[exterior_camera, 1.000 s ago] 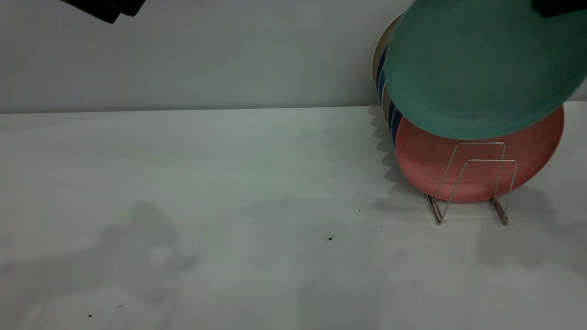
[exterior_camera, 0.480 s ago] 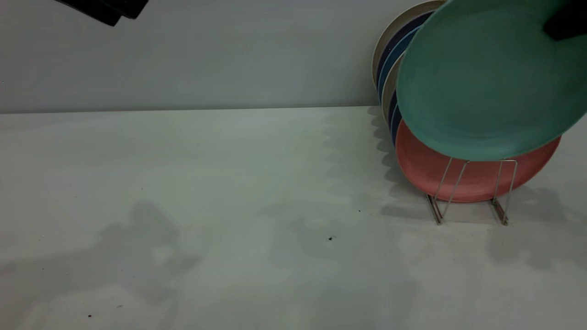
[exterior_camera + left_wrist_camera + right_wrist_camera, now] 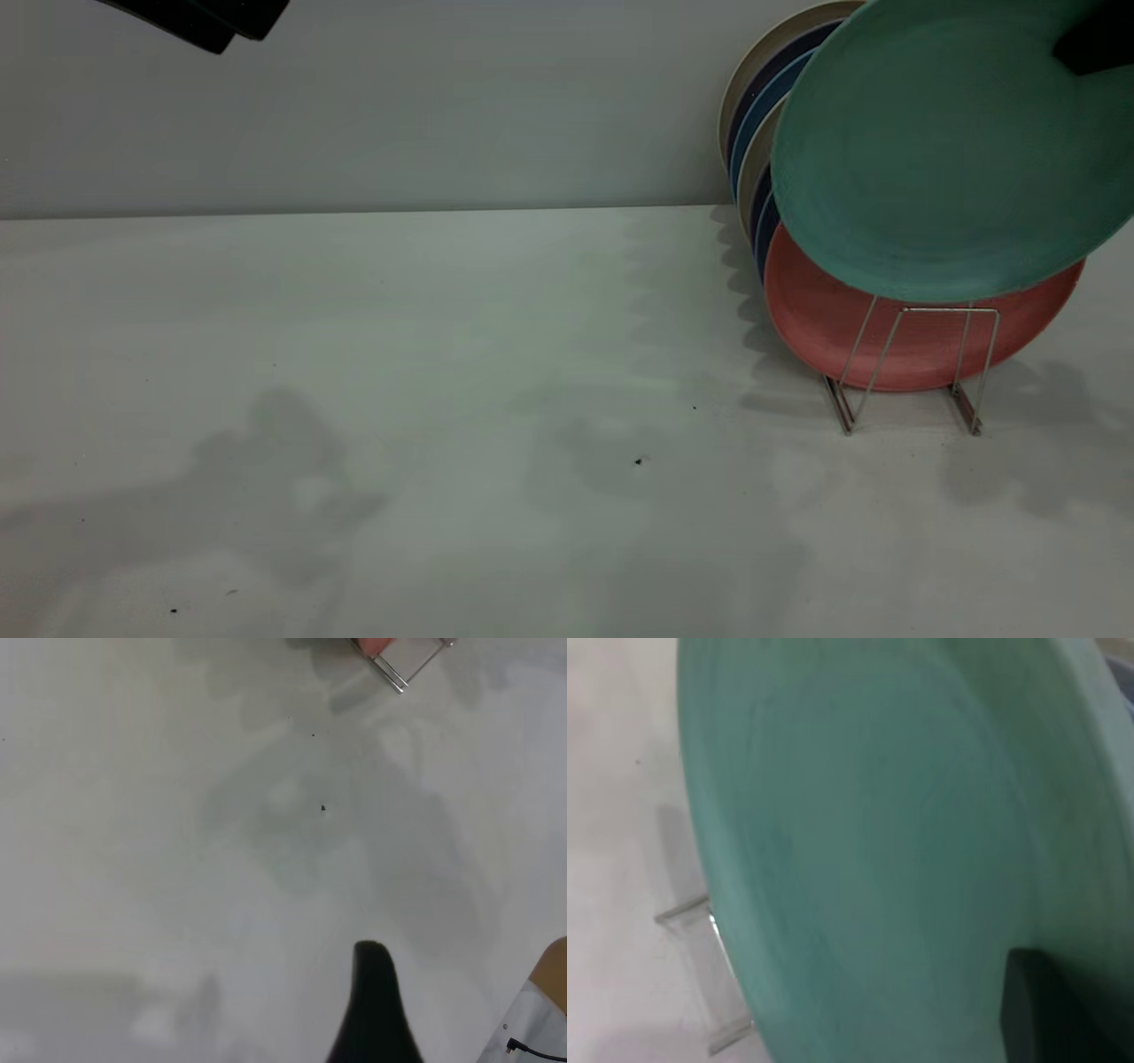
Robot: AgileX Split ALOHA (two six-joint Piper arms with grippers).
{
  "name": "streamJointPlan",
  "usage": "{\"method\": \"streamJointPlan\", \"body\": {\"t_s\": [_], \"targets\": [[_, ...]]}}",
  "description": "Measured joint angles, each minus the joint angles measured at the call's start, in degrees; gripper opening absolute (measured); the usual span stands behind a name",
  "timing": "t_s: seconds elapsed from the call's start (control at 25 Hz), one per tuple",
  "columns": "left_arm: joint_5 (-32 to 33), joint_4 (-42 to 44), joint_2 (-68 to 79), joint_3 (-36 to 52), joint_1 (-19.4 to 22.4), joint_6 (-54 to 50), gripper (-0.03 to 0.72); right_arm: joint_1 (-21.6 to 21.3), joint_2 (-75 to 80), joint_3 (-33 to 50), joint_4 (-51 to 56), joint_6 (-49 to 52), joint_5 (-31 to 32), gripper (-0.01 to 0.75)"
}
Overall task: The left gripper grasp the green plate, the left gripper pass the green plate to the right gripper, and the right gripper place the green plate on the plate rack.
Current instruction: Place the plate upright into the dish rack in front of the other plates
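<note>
The green plate (image 3: pixel 939 151) hangs tilted at the upper right, in front of the plates in the plate rack (image 3: pixel 921 354). Its lower rim covers the top of the rack's rear wire loop. My right gripper (image 3: pixel 1094 40) is shut on the plate's upper right rim. In the right wrist view the green plate (image 3: pixel 868 842) fills the frame, with a dark finger (image 3: pixel 1045 1010) pressed on it and a rack loop (image 3: pixel 700 930) beside it. My left gripper (image 3: pixel 204 18) is high at the top left, open and empty; one of its dark fingers (image 3: pixel 376 1001) shows over bare table.
A salmon-pink plate (image 3: pixel 815 319) stands in the rack behind the front loops. Blue and cream plates (image 3: pixel 753 115) stand behind it, near the back wall. A corner of the rack (image 3: pixel 403 665) shows in the left wrist view. Small dark specks (image 3: pixel 638 461) lie on the white table.
The green plate has moved right and down with my right gripper, and its lower rim now overlaps the rack's rear loop. In the last half second it barely moved. The left gripper stayed put.
</note>
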Motion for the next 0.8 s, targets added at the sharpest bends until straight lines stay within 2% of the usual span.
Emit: {"method": "streamJointPlan", "body": {"t_s": [0.2, 0.8], "targets": [[-0.04, 0.0, 0.0, 0.0, 0.0, -0.07, 0.58, 0.0, 0.05, 0.0, 0.35, 0.0, -2.64, 0.078], [-0.11, 0.04, 0.0, 0.0, 0.0, -0.13, 0.58, 0.0, 3.96, 0.0, 2.84, 0.0, -2.73, 0.093]]}}
